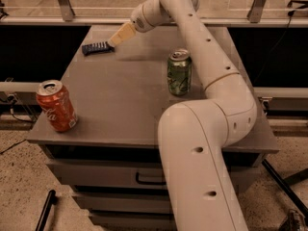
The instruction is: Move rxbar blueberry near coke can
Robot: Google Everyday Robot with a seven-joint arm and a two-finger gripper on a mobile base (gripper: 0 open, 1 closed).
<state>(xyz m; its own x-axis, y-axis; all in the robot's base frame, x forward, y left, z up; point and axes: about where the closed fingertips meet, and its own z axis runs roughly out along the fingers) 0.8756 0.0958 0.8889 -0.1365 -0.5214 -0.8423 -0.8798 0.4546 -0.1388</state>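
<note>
The rxbar blueberry (97,47) is a small flat dark navy bar lying near the far left edge of the grey table. The coke can (57,105) is red-orange with a silver top and stands upright at the table's front left corner. My gripper (117,38) reaches across the table from the right, its tan fingertips right beside the bar's right end, touching or nearly touching it.
A green can with a silver top (179,72) stands upright near the table's middle right, close to my arm. The grey table (120,105) has drawers below its front edge. A railing runs behind the table.
</note>
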